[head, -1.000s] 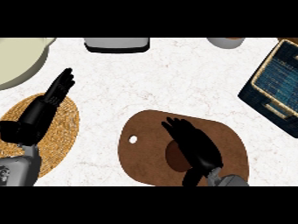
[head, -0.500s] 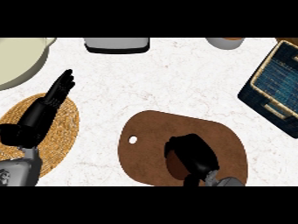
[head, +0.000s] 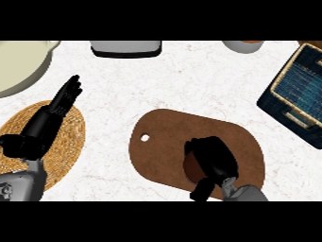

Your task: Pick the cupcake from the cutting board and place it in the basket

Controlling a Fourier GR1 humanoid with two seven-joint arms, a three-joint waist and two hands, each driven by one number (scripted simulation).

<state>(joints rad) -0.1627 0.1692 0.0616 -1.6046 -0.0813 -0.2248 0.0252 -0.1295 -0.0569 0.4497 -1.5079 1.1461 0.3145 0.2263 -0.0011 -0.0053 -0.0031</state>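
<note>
A wide strip of white marbled counter [head: 219, 85] is seen open between the brown oval wooden cutting board [head: 170, 137] and the dark blue woven basket [head: 282, 116]. The grey box [head: 125, 48] and pale cup [head: 243, 46] are parked well back, along the far edge.

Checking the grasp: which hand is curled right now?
The right hand, curled round the cupcake on the cutting board; the left hand rests straight-fingered over the mat.
</note>
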